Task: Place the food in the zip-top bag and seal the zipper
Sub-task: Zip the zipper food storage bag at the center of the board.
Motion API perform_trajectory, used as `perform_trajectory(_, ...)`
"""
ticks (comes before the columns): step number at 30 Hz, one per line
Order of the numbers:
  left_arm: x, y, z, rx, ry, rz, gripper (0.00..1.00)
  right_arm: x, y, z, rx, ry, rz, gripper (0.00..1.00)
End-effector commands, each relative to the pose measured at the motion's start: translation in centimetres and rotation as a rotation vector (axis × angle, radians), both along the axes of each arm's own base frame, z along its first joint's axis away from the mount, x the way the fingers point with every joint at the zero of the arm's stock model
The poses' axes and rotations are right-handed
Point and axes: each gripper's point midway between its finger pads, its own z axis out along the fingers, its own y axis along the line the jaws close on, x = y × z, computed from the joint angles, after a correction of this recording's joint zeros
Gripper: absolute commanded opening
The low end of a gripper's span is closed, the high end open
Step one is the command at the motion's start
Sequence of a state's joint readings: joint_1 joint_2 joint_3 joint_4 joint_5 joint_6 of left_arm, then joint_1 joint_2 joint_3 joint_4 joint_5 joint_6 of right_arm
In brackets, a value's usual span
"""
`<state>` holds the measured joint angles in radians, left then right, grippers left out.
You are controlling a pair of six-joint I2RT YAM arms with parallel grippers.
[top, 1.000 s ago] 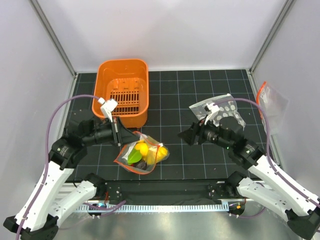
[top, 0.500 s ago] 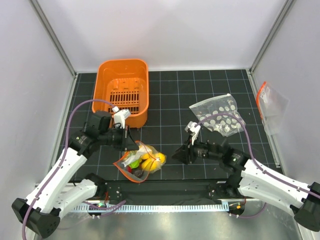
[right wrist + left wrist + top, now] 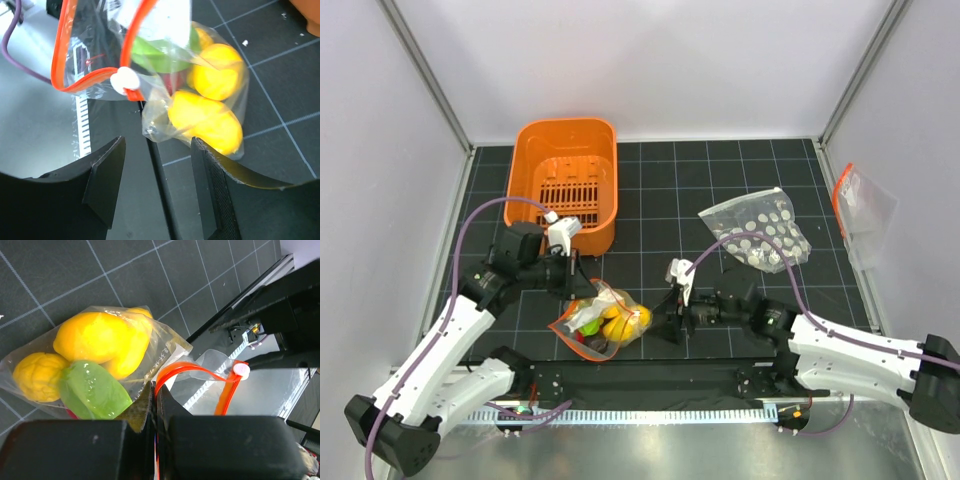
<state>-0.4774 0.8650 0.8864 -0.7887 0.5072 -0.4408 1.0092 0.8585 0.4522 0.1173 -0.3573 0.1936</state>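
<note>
Right wrist view: the right pincer [image 3: 157, 142] gapes just short of the white slider [image 3: 125, 80] on the zipper [image 3: 59, 60] — left pincer [image 3: 154, 392] clamped on the zip-top bag [image 3: 603, 322] of food [image 3: 215, 75] by the near edge of the tabletop [image 3: 720, 190] — so best pinch that slider squarely, then pull along the strip.

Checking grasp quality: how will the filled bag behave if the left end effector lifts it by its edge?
Probably floppy: the bag is wrinkled film and the zipper bows loosely. Likely to sag bottom-heavy, as the food bunches at one end. The mouth looks open, so rounded pieces might roll out if tilted.
</note>
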Motion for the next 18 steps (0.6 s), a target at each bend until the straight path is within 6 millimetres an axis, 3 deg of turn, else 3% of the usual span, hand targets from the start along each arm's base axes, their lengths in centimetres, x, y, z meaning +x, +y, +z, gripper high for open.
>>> perform_trajectory(1,0.8,-0.3,0.0,-0.017,-0.033,0.005,0.00,0.7,1.6,3.2,0.072,-0.148,0.022,0.62)
perform_trajectory(9,0.9,-0.4,0.1,-0.021,-0.037,0.007,0.00,2.1,3.3,3.4,0.050,-0.196,0.018,0.61)
perform_trajectory(13,1.0,-0.3,-0.1,-0.018,-0.038,0.012,0.00,2.3,4.4,3.7,0.073,-0.191,0.032,0.56)
perform_trajectory(16,1.0,-0.3,-0.1,-0.016,-0.036,0.013,0.00,2.5,5.0,3.6,0.088,-0.186,0.031,0.44)
perform_trajectory(18,1.0,-0.3,-0.1,-0.016,-0.036,0.011,0.00,2.4,5.2,3.8,0.103,-0.176,0.032,0.23)
